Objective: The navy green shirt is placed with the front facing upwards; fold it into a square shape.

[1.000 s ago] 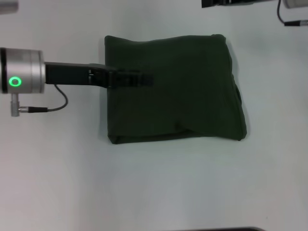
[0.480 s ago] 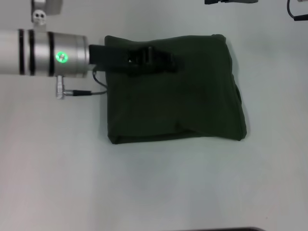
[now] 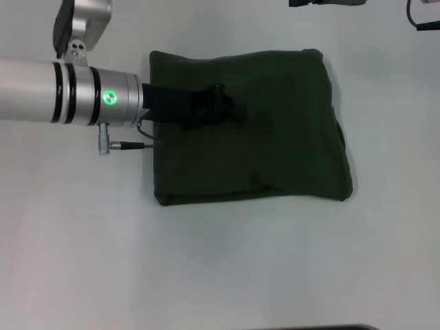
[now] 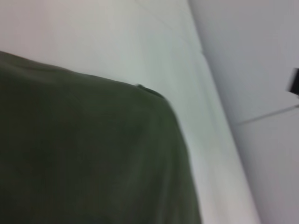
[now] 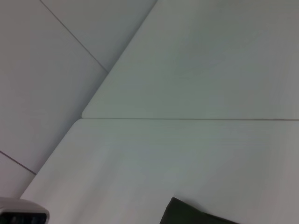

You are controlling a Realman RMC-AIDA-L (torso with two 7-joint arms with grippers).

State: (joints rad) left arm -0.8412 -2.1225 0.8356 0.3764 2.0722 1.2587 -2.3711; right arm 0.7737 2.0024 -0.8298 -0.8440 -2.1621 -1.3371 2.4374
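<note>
your left pincer point(image 3: 230, 110) hovers over the folded navy green shirt point(image 3: 275, 144), upper centre; its opening can't be told.

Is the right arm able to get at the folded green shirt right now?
Probably yes: nothing lies between the navy green shirt and the right arm's side, and only the left end effector sits over it.

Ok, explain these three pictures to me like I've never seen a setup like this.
They show a two-armed robot folding laundry. The head view looks down from its head at a white table, where the navy green shirt lies folded into a rough square. The silver tube is its left arm; the left gripper is over the shirt's upper part, with nothing visibly held. The other two come from wrist cameras: the left wrist view shows the shirt up close, and the right wrist view shows mostly bare table, that arm being parked off to the side.
</note>
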